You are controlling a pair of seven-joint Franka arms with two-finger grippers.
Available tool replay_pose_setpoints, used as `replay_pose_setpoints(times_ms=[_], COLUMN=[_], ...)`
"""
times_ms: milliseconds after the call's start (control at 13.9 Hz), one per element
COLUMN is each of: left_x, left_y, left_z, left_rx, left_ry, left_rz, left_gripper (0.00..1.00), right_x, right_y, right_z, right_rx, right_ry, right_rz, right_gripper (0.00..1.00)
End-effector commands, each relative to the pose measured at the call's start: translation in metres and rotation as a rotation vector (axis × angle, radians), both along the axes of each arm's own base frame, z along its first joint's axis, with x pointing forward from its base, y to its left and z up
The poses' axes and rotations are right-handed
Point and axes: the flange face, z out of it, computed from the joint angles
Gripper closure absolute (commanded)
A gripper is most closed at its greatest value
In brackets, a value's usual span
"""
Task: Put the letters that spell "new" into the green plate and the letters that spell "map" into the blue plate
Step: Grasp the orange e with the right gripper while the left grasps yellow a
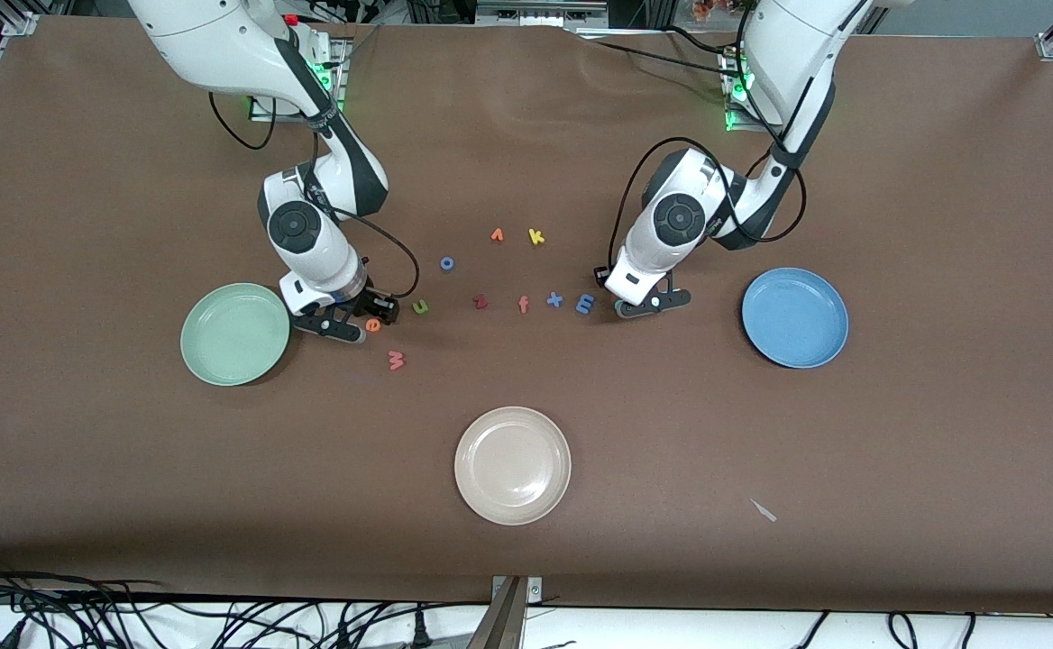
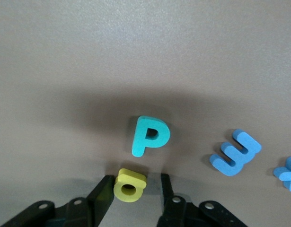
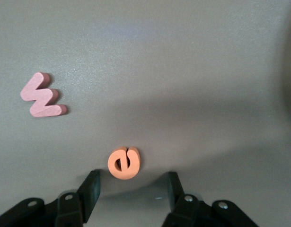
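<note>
The right gripper (image 3: pixel 131 182) is low at the "e" (image 3: pixel 123 162), with open table around; the "w" (image 3: pixel 42 95) lies well apart. The left gripper (image 2: pixel 136 189) straddles the "a" (image 2: pixel 129 185), and the "p" (image 2: pixel 150 135) lies just beside it.

The left gripper (image 2: pixel 137 178) straddles a small yellow foam "a" (image 2: pixel 129 185) just beside a teal foam "p" (image 2: pixel 150 135). The right gripper (image 3: pixel 133 174) straddles an orange foam "e" (image 3: pixel 123 162), which lies between a round mint-green plate (image 1: pixel 220 361) and a green foam "n" (image 1: pixel 420 307). A salmon foam "w" (image 3: pixel 42 96) lies near the "e", closer to the front camera.
</note>
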Motion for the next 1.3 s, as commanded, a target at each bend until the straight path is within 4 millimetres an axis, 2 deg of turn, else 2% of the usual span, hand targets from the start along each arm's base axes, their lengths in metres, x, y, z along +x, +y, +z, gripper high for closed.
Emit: replay_pose_setpoints(times_ms=[0, 72, 360, 721, 793, 937, 1081, 1226], left_x=[-0.009, -0.009, -0.009, -0.009, -0.004, 0.008, 0.034, 0.054], left_y=[-0.001, -0.001, -0.001, -0.002, 0.001, 0.005, 0.030, 0.067], left_z=[-0.010, -0.010, -0.011, -0.012, -0.003, 0.033, 0.073, 0.095], left_rx=[0.003, 0.003, 0.008, 0.009, 0.008, 0.024, 0.030, 0.022], left_ry=[0.023, 0.024, 0.031, 0.030, 0.027, 0.062, 0.112, 0.140], left_rz=[0.005, 0.005, -0.002, -0.006, -0.001, -0.010, -0.017, -0.031], left_gripper=[0.58, 0.64, 0.72, 0.73, 0.73, 0.73, 0.73, 0.73], right_x=[-0.002, -0.002, -0.002, -0.001, 0.000, 0.001, 0.001, 0.003], right_y=[0.000, 0.000, 0.000, -0.002, -0.003, -0.004, -0.006, -0.008], right_z=[-0.001, -0.001, -0.001, -0.001, -0.001, 0.000, 0.000, 0.000], right_rx=[0.005, 0.006, 0.006, 0.005, 0.005, 0.005, 0.005, 0.005], right_ry=[-0.012, -0.015, -0.017, -0.017, -0.017, -0.019, -0.019, -0.021], right_rz=[0.010, 0.009, 0.019, 0.021, 0.021, 0.018, 0.032, 0.035], right_gripper=[0.35, 0.36, 0.47, 0.53, 0.54, 0.55, 0.56, 0.58])
